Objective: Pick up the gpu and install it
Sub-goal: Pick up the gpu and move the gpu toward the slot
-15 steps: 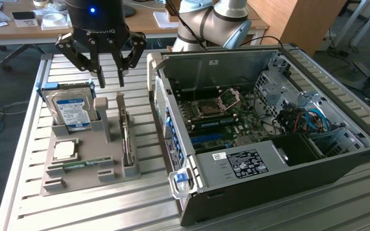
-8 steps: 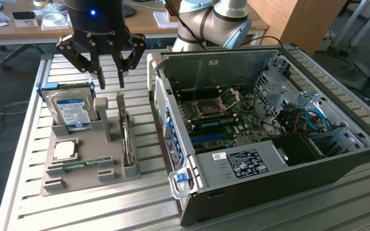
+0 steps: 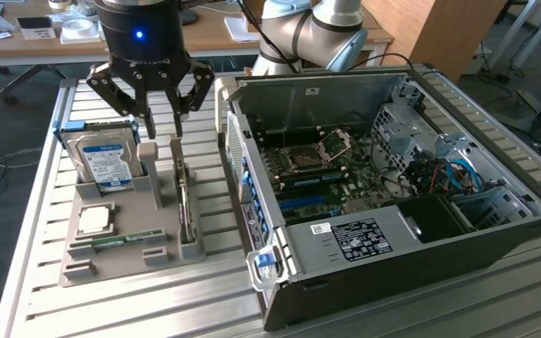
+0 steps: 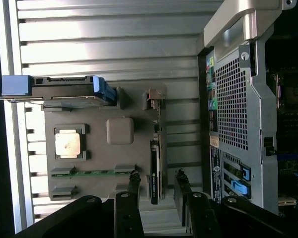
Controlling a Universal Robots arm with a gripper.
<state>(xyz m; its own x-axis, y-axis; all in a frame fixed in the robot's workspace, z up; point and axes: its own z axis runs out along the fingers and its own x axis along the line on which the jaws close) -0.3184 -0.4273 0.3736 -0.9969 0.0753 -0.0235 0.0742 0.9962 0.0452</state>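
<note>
The gpu (image 3: 187, 204) stands on its long edge in a slot of the grey holder tray (image 3: 120, 264), a thin dark card with a pale metal end bracket. In the wrist view the gpu (image 4: 155, 166) runs in line with the gap between my two black fingers (image 4: 134, 183). My gripper (image 3: 164, 130) hangs open above the tray's far end, over the card and apart from it, holding nothing. In the wrist view the gripper (image 4: 157, 186) stands open too.
The tray also holds a blue-labelled hard drive (image 3: 106, 158), a square processor (image 3: 95, 220) and a green memory stick (image 3: 120, 241). The open computer case (image 3: 496, 232) lies at the exterior view's right, motherboard (image 3: 322, 172) with blue slots exposed. The slatted metal table (image 3: 139, 310) carries everything.
</note>
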